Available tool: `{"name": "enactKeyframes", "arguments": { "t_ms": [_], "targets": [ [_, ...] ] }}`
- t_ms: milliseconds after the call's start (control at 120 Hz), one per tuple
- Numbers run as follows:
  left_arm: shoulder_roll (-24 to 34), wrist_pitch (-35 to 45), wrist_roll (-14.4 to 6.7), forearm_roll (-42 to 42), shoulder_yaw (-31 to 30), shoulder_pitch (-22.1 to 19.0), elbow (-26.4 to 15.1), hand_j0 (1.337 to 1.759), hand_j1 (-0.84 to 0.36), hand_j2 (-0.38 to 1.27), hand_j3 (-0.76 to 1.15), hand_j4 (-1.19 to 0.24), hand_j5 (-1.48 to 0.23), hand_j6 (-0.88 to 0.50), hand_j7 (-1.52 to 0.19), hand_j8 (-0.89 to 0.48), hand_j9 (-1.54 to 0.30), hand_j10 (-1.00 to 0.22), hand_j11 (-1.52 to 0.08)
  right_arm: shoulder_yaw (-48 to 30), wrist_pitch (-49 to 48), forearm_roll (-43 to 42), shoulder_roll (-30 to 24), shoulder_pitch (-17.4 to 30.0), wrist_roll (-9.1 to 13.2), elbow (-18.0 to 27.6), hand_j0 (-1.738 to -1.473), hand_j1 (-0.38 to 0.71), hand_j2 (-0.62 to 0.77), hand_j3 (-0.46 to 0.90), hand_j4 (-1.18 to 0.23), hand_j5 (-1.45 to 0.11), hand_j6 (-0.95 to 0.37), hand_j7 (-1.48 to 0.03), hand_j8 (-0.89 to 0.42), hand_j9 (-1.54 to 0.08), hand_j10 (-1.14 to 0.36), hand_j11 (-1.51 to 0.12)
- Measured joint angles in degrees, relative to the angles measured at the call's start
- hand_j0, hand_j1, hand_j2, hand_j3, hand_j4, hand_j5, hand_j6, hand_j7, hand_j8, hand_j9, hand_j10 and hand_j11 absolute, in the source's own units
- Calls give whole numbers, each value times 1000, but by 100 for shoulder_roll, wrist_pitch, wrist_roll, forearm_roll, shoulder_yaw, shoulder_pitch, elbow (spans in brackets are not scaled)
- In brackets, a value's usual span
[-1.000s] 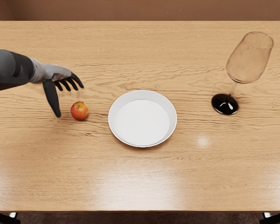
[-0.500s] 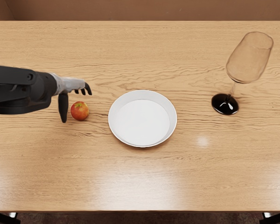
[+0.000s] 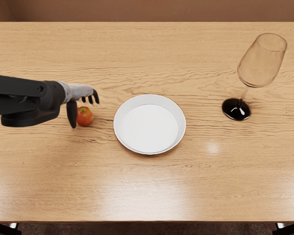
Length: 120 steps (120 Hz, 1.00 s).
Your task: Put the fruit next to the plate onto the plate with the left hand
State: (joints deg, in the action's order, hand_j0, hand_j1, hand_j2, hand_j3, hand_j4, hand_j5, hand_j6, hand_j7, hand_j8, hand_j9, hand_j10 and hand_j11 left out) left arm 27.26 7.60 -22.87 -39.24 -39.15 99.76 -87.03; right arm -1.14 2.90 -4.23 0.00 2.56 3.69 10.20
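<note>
Fingers point(image 3: 95, 98) of the left hand point(image 3: 79, 92) hang spread over the apple point(image 3: 86, 117), thumb down at its left side, forearm level from the worktop's point(image 3: 147, 196) left edge

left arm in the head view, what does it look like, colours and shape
The left arm is a thick, dark grey to black tube with a rounded end. The left hand has a light grey back and slim black fingers. No cables or markings show.
</note>
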Motion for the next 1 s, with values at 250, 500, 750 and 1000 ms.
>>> {"name": "enactKeyframes", "arguments": {
  "t_ms": [250, 500, 750, 1000],
  "targets": [
    [-163, 265, 1, -8, -123, -215, 211, 1658, -95, 75, 0, -371, -482, -372, -482, -372, -482, -371, -482, 0, 0, 0, 0, 0, 0, 0, -1658, -318, -5, 0, -26, -34, -26, -34, -26, -34, -26, -34],
    [-297, 451, 68, 1, -187, -311, 340, 1658, -109, 78, 0, -383, -497, -383, -497, -383, -497, -383, -497, 0, 0, 0, 0, -1, 0, 1, -1658, -318, -5, 0, -26, -34, -26, -34, -26, -34, -26, -34],
    [-455, 475, 152, 8, -188, -506, 548, 1658, -111, 78, 0, -385, -500, -385, -500, -385, -500, -385, -500, 0, 0, 0, 0, -1, 0, 2, -1658, -318, -5, 0, -26, -34, -26, -34, -26, -34, -26, -34],
    [-613, 663, 287, 7, -190, -668, 695, 1658, -114, 79, 0, -387, -503, -387, -502, -387, -502, -387, -502, 0, 0, 0, 0, -1, 0, 1, -1658, -318, -5, 0, -26, -34, -26, -34, -26, -34, -26, -34]
  ]
}}
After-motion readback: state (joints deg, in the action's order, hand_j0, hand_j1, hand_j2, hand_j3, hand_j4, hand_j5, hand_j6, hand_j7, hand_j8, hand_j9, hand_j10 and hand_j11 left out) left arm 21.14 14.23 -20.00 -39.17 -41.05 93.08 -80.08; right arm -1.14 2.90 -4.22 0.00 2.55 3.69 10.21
